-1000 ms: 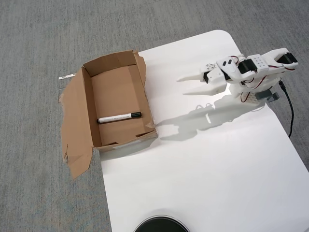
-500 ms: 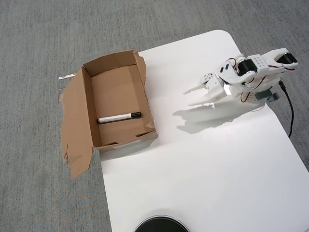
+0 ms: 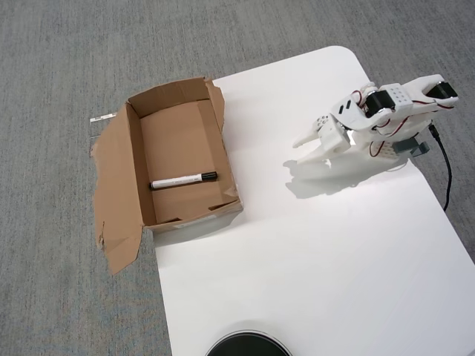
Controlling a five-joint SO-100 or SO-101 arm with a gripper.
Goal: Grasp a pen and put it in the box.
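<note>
Gray carpet floor [image 3: 59,59] fills the top & left of the overhead view. White counter [image 3: 312,259] takes the lower right. Brown box [image 3: 119,178] sits at left-center, at the counter's left edge, w/ torn flaps sticking out over the floor. White arm [image 3: 393,111] is folded up at the upper right. Its end effector [image 3: 306,150] points left & down, fingers partly open, holding nothing. The pen [image 3: 183,180] lies flat inside the box, near its bottom end, black cap to the right.

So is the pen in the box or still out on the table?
In. The pen lies flat on the floor of the box, and the gripper is well away, empty.
</note>
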